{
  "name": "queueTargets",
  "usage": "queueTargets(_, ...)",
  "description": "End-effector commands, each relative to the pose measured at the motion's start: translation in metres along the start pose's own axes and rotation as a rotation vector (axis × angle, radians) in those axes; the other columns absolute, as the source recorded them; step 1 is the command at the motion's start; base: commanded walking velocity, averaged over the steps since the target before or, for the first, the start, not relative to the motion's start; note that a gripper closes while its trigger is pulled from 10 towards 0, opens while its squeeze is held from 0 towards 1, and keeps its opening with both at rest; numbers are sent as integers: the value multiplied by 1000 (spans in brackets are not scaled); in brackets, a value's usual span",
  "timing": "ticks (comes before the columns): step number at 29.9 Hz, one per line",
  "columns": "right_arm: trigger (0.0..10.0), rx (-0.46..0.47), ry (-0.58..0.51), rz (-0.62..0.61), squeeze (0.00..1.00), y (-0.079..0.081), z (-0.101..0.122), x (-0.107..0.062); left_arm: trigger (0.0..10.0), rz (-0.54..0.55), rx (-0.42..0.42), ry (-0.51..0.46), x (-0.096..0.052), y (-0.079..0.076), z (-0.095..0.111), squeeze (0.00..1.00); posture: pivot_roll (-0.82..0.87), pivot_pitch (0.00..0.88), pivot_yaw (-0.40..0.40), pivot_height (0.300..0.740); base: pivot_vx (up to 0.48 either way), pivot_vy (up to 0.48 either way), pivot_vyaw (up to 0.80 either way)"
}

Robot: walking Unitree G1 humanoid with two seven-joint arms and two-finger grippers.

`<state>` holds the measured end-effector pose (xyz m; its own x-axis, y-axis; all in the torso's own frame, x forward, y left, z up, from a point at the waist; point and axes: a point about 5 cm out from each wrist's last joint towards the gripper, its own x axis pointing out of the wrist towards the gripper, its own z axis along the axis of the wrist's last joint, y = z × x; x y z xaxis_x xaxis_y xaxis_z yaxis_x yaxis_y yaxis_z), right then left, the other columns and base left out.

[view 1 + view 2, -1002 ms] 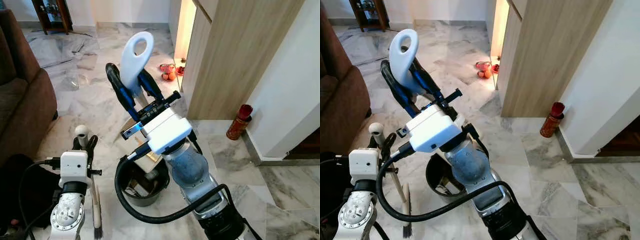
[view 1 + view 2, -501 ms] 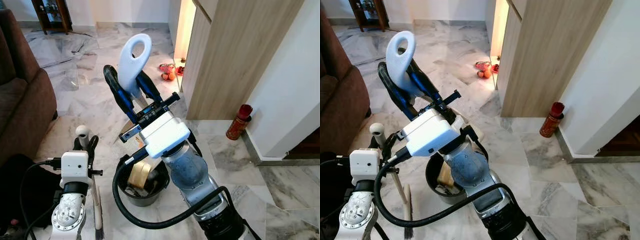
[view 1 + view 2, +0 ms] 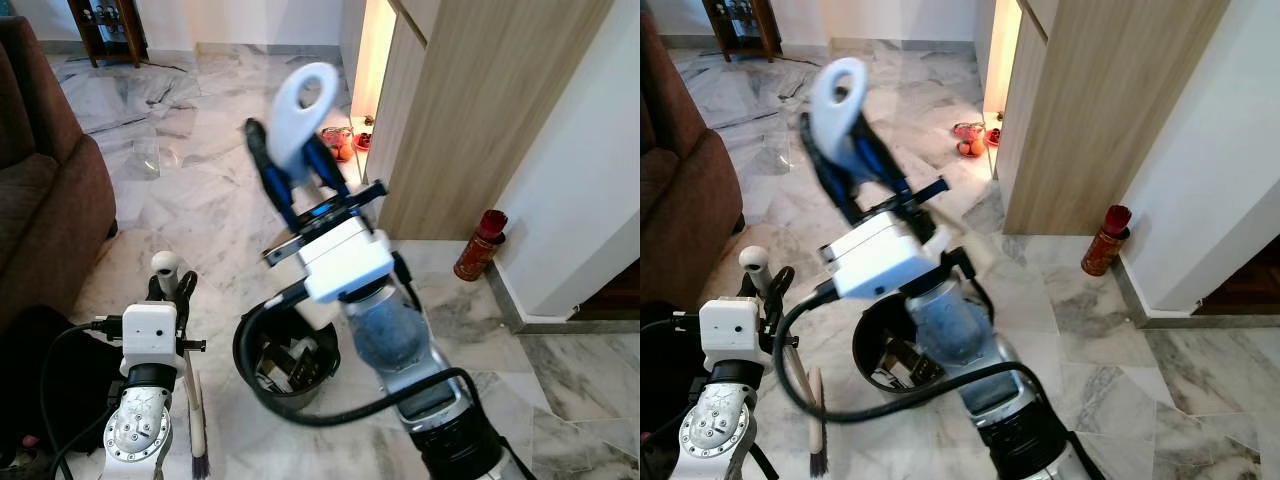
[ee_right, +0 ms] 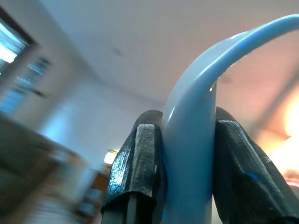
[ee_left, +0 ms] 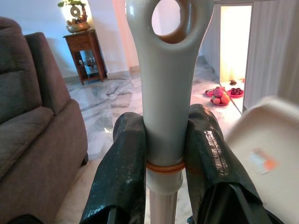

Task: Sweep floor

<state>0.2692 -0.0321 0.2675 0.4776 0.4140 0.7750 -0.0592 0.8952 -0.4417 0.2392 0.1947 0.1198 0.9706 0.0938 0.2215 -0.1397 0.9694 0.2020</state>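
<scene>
My right gripper [image 3: 290, 150] is raised over the floor, shut on the pale blue dustpan handle [image 3: 303, 102] with its hanging loop on top. The right wrist view shows both fingers [image 4: 138, 163] pressed against that handle [image 4: 189, 140]. The arm hides only part of the dustpan's tray. Below the arm stands a black bin [image 3: 252, 345] with scraps of rubbish inside. Low on the left, my left gripper [image 3: 168, 287] is shut on the upright broom handle [image 3: 163, 264], whose bristles [image 3: 198, 463] rest on the floor. In the left wrist view the grey handle [image 5: 164, 93] sits clamped between the fingers.
A brown sofa [image 3: 45, 190] fills the left side. A wooden cabinet [image 3: 470, 110] rises at the right, with a red bottle [image 3: 478, 245] at its foot and red items [image 3: 338, 146] on the floor beside it. Open marble floor [image 3: 190, 190] stretches ahead.
My right arm has swung to the right with the dustpan handle, and it is blurred by motion. The tan piece seen over the bin half a second ago has gone. The left arm has stayed put.
</scene>
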Motion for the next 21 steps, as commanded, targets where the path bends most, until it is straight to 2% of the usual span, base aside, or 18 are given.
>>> queueTargets(1, 10000, -147, 12, -107, 0, -32, -8, 3, 10000, 0, 13, -46, 0, 0, 7, 39, 90, 104, -48, 740, 0, 0, 0)
queueTargets(2, 10000, -214, 61, -107, 0, -41, -20, -3, 10000, -1, 13, -45, 0, 0, 7, 35, 88, 105, -48, 740, 0, 0, 0)
queueTargets(4, 10000, -221, 93, -122, 0, -47, -28, -8, 10000, -2, 13, -44, 0, 0, 7, 35, 85, 105, -49, 740, 0, 0, 0)
queueTargets(6, 10000, -273, 191, -155, 0, -62, -48, -25, 10000, -5, 12, -44, 0, -1, 7, 35, 86, 108, -49, 740, 0, 0, 0)
queueTargets(7, 10000, -273, 191, -155, 0, -62, -48, -25, 10000, -5, 12, -44, 0, -1, 7, 35, 86, 108, -49, 740, 0, 0, 0)
queueTargets(8, 10000, -318, 243, -150, 0, -67, -58, -36, 10000, -4, 10, -42, 0, -1, 6, 35, 81, 109, -51, 740, 0, 0, 0)
queueTargets(9, 10000, -318, 243, -150, 0, -67, -58, -36, 10000, -4, 10, -42, 0, -1, 6, 35, 81, 109, -51, 740, 0, 0, 0)
queueTargets(10, 10000, -354, 283, -152, 0, -71, -65, -45, 10000, -5, 10, -40, 0, -1, 6, 35, 84, 113, -51, 740, 0, 0, 0)
queueTargets(14, 10000, -354, 395, -168, 0, -78, -82, -69, 10000, -4, 8, -39, -1, -1, 6, 35, 82, 116, -51, 740, 0, 0, 0)
queueTargets(18, 10000, -293, 573, -241, 0, -81, -106, -107, 10000, -8, 6, -38, -1, -1, 6, 35, 81, 116, -50, 740, 0, 0, 0)
queueTargets(21, 10000, -287, 620, -260, 0, -82, -112, -119, 10000, -11, 5, -37, -1, -1, 6, 35, 83, 118, -49, 740, 0, 0, 0)
